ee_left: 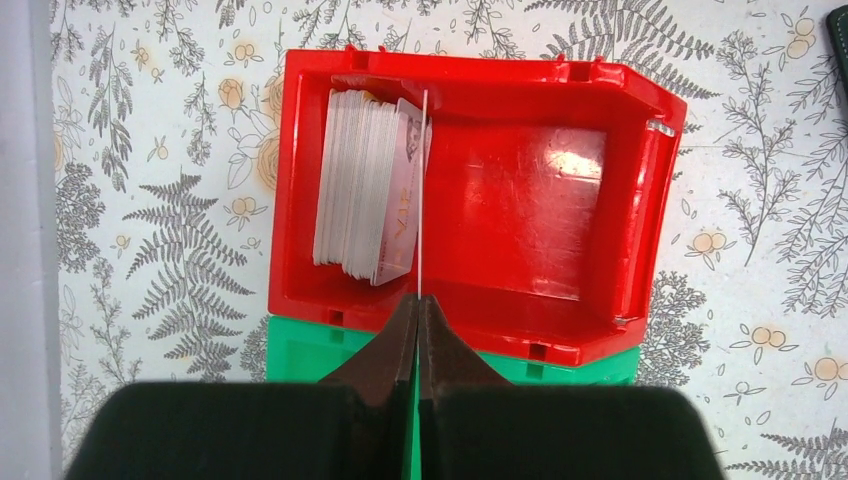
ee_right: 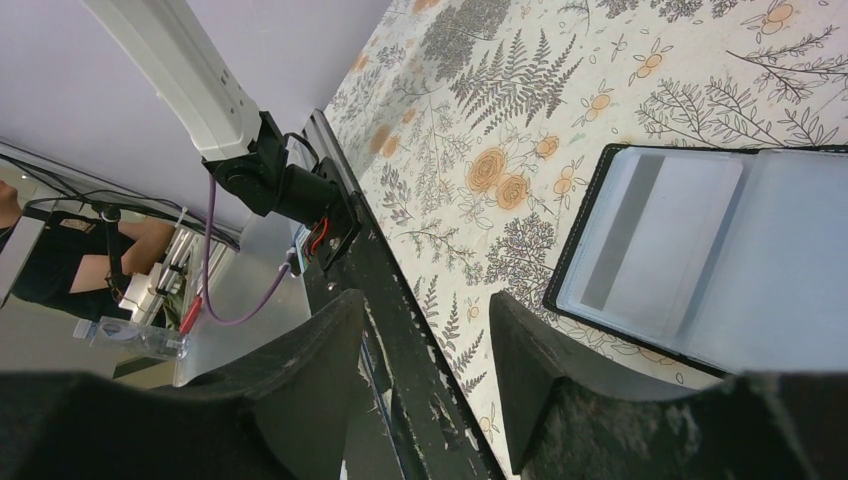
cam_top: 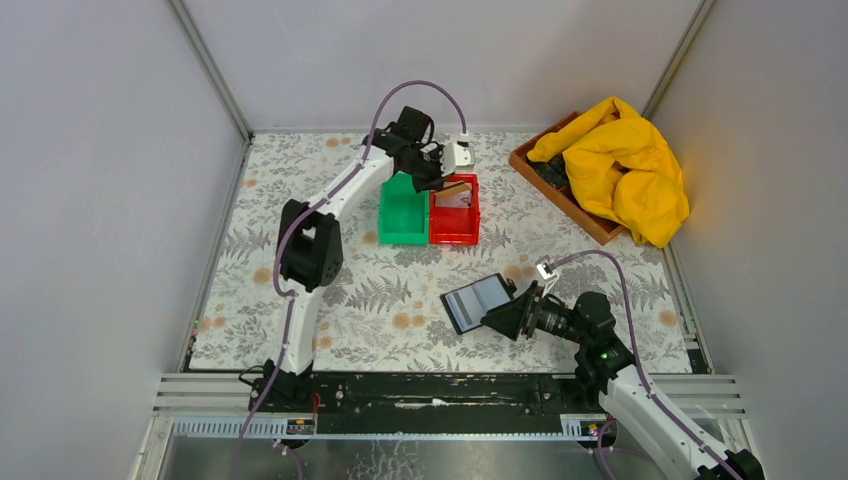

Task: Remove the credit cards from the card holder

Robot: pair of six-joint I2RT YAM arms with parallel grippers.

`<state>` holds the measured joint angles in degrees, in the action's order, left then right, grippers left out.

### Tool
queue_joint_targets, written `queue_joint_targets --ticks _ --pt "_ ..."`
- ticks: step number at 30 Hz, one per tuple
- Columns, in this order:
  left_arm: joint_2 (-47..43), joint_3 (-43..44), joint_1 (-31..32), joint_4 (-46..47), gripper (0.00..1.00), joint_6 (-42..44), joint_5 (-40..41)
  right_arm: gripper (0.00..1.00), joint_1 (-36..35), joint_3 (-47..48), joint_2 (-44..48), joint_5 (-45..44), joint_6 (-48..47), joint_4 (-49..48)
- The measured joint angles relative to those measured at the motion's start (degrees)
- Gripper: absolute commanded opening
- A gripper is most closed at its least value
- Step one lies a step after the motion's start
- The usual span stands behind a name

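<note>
- The credit cards (ee_left: 365, 185) are looking thin, stiff, light and glossy, so they are likely to be slipping under a flat press; a pinch across one short edge, faces between the pads, is seeming the surest hold.
- Most of them are standing on edge as a stack against one wall of the red bin (ee_left: 480, 70), which is sitting flush against the green bin (ee_left: 300, 355).
- The left gripper (ee_left: 418, 300) is hanging over the red bin; its jaws are pressed together, pinching a single card (ee_left: 423, 190) by its near edge; that card is showing edge-on, just beside the stack.
- The card holder (cam_top: 478, 302) is lying open and flat on the tabletop (cam_top: 400, 300), well apart from the bins; being soft and hinged, it is likely to be sliding or folding when a card is pulled, so it is needing a steadying hold.
- One sleeve (ee_right: 650, 235) is appearing to show a pale card with a dark stripe inside.
- The right gripper (ee_right: 425, 310) is hovering above the holder's edge; its jaws are spread wide with nothing between them; no finger is touching the holder.
</note>
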<state>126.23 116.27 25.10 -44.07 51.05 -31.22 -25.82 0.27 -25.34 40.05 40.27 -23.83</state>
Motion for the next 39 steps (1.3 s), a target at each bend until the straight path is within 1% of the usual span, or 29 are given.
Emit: queue_joint_targets --ticks 8,13,23,28,35,39 --pt "4.00 8.48 0.59 -7.91 0.00 5.07 1.09 0.56 0.00 0.00 -0.28 -0.09 -0.35 0.44" --pt "8.24 15.37 1.16 -11.67 0.00 7.74 2.56 0.56 0.00 0.00 -0.46 -0.13 -0.46 0.74" --pt "9.38 15.91 1.92 -14.64 0.00 10.73 5.07 0.56 0.00 0.00 -1.88 -0.24 -0.63 0.85" --pt "10.54 15.96 2.29 -14.62 0.00 11.43 6.12 0.56 0.00 0.00 -1.88 -0.37 -0.63 0.87" --pt "14.32 15.96 2.56 -14.58 0.00 11.80 6.80 0.56 0.00 0.00 -2.16 -0.39 -0.76 0.85" --pt "14.51 15.96 2.56 -13.99 0.00 11.93 7.30 0.56 0.00 0.00 -2.82 -0.42 -0.81 0.85"
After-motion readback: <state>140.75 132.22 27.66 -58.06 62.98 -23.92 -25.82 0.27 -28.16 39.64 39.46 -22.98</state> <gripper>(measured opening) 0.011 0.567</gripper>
